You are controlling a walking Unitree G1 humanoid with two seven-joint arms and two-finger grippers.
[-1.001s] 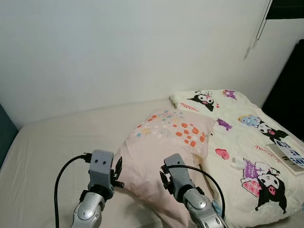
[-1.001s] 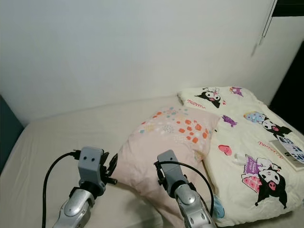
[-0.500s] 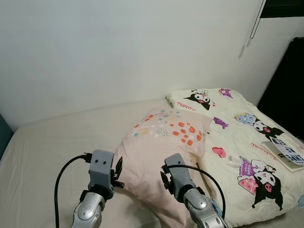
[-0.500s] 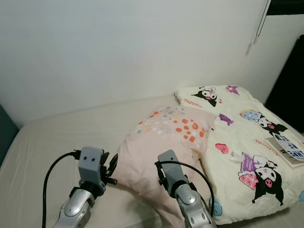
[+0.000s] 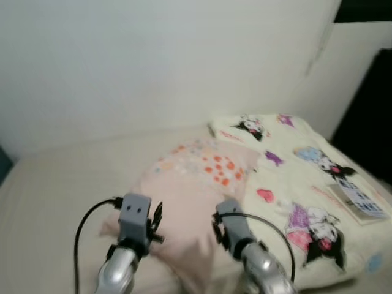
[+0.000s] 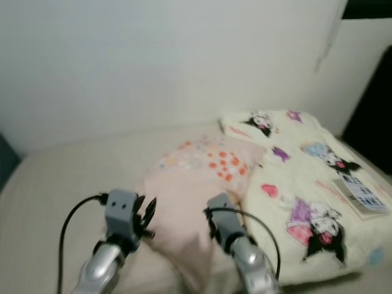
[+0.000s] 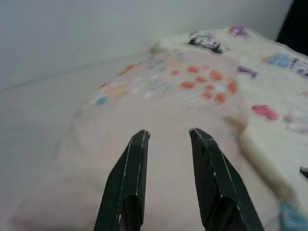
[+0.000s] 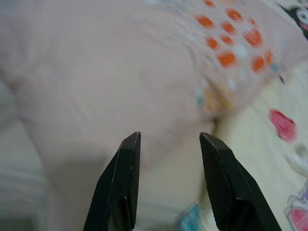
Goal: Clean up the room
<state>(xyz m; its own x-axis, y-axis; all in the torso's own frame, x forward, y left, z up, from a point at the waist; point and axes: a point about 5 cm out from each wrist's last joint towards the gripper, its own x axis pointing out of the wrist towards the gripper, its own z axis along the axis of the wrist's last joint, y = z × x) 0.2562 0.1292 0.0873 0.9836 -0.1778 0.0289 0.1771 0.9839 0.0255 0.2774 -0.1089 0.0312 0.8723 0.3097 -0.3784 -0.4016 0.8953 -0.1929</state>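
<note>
Task barely begun, by look of it. Pale pink pillow with orange-dotted end (image 5: 196,184) lay askew mid-bed, overlapping cream cartoon-print quilt (image 5: 306,184). Left gripper (image 7: 167,144) and right gripper (image 8: 168,144) hovered near pillow, fingers parted, empty. Booklet (image 5: 358,201) left on quilt.

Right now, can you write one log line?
left claw: open, facing pink pillow | right claw: open, over pillow | view: blurred

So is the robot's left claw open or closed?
Open. The left gripper has a clear gap between its two black fingers, with nothing held, and the pink pillow shows through the gap.
</note>
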